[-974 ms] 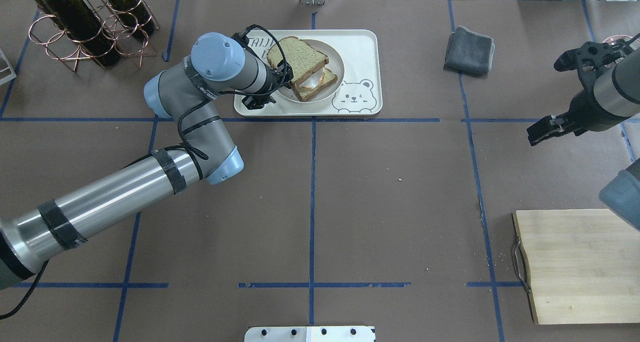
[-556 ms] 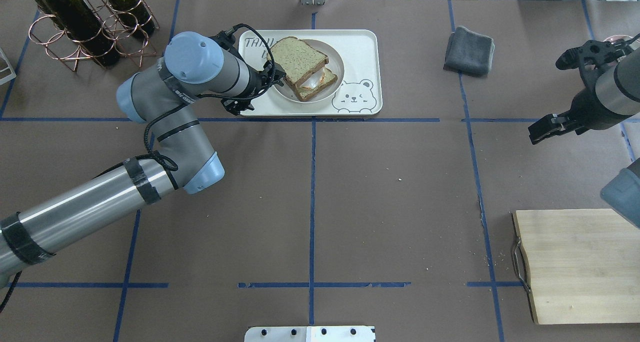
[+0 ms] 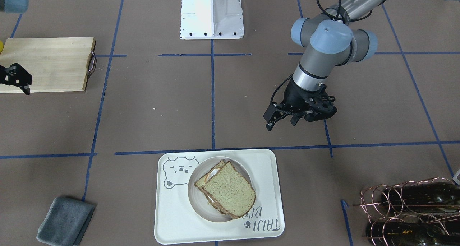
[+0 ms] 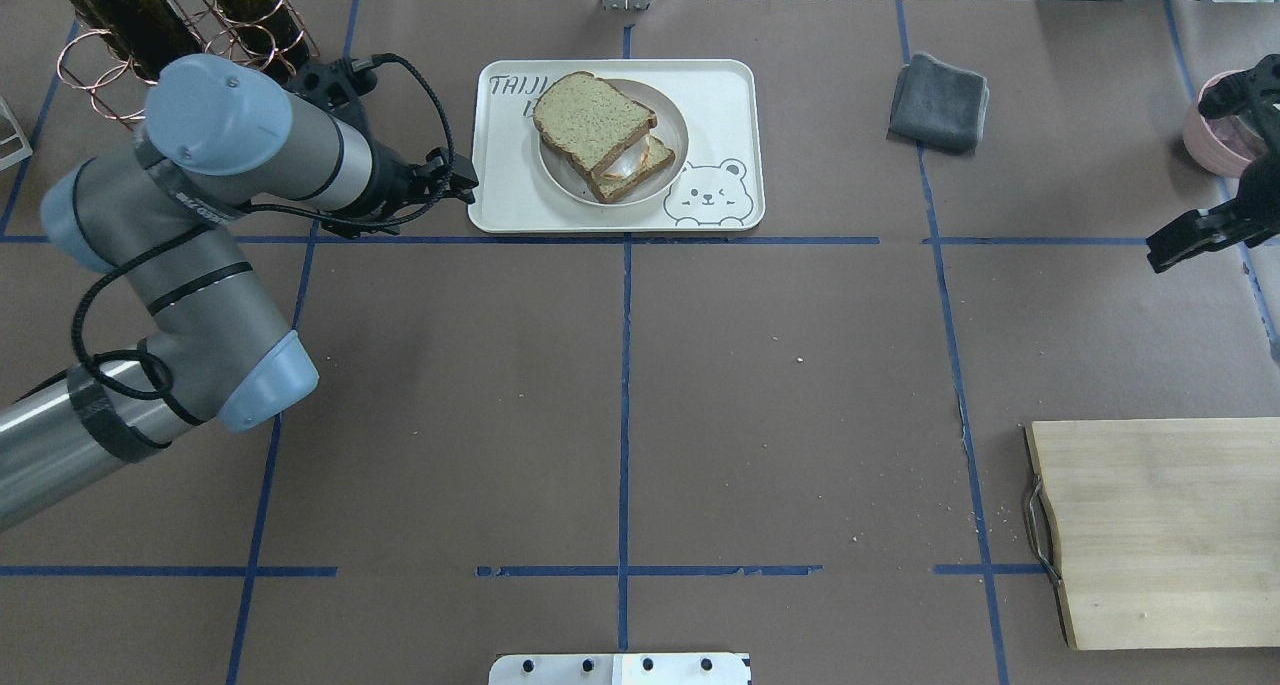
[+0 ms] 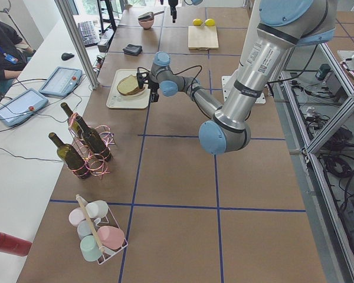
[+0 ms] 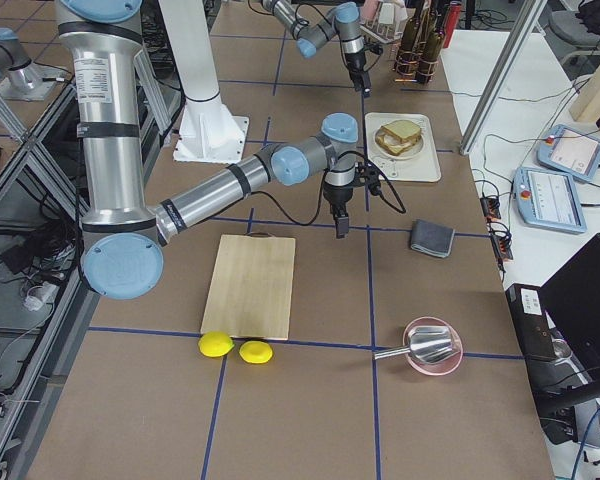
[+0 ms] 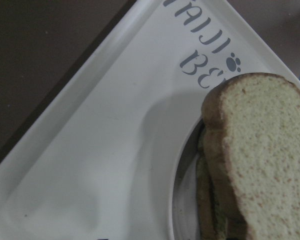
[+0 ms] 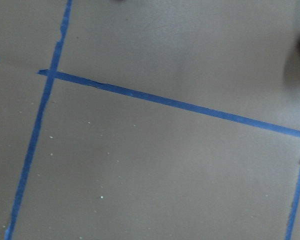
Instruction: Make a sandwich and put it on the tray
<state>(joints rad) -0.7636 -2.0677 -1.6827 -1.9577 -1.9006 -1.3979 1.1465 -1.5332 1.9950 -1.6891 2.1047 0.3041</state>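
Observation:
The sandwich (image 4: 600,135) lies on a small round white plate (image 4: 680,130) on the cream tray (image 4: 720,105) at the far middle of the table. Its top slice sits skewed, and egg white shows at one edge. It also shows in the front-facing view (image 3: 226,188) and the left wrist view (image 7: 260,150), with the tray's lettering (image 7: 205,45) beside it. My left gripper (image 4: 462,183) is open and empty, just off the tray's left edge; it also shows in the front-facing view (image 3: 281,122). My right gripper (image 4: 1185,180) is open and empty at the far right.
A folded grey cloth (image 4: 938,102) lies right of the tray. A wooden cutting board (image 4: 1160,530) is at the near right. A copper rack with wine bottles (image 4: 170,45) stands behind my left arm. A pink bowl (image 4: 1215,130) sits at the right edge.
My left gripper has drawn back leftwards from over the tray and plate to just off the tray's edge. My right arm has moved further right. The sandwich has not moved.

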